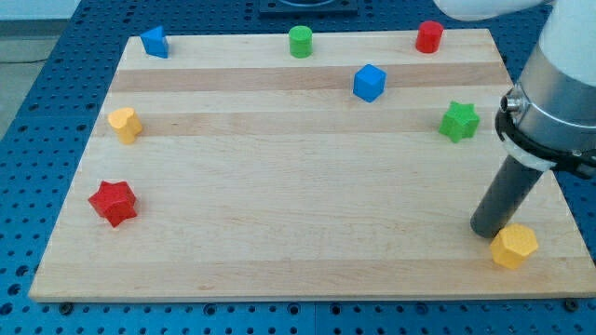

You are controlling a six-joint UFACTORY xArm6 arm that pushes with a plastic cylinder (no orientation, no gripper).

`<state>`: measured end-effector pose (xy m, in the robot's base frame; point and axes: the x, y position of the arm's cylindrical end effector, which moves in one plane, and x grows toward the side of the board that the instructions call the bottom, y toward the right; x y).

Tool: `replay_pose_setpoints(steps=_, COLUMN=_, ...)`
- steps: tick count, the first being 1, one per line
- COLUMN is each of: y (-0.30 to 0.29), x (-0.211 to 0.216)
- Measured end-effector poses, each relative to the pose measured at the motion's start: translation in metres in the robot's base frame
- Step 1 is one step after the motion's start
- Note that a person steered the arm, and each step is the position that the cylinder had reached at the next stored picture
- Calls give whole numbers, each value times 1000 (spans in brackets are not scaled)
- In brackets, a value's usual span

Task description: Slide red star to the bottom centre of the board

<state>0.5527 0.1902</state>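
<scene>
The red star (114, 202) lies near the board's left edge, in the lower left part of the view. My tip (486, 230) rests on the board at the lower right, far from the red star across the board. The tip stands just up and left of a yellow hexagon block (514, 246), close to it or touching it.
On the wooden board (298, 251): a blue block (155, 42) at top left, a green cylinder (300, 42) at top centre, a red cylinder (429, 36) at top right, a blue cube (369, 82), a green star (459, 121), a yellow block (125, 124) at left.
</scene>
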Motion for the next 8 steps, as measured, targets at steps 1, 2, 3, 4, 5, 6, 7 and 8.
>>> replay_pose_setpoints(steps=1, y=-55, x=-9)
replay_pose_setpoints(steps=2, y=-147, x=-31)
replay_pose_setpoints(steps=3, y=-249, x=-57)
replay_pose_setpoints(steps=4, y=-344, x=-81)
replay_pose_setpoints(steps=5, y=-439, x=-87)
replay_pose_setpoints(steps=6, y=-476, x=-65)
replay_pose_setpoints(steps=7, y=-457, x=-46)
replay_pose_setpoints(steps=8, y=-414, x=-46)
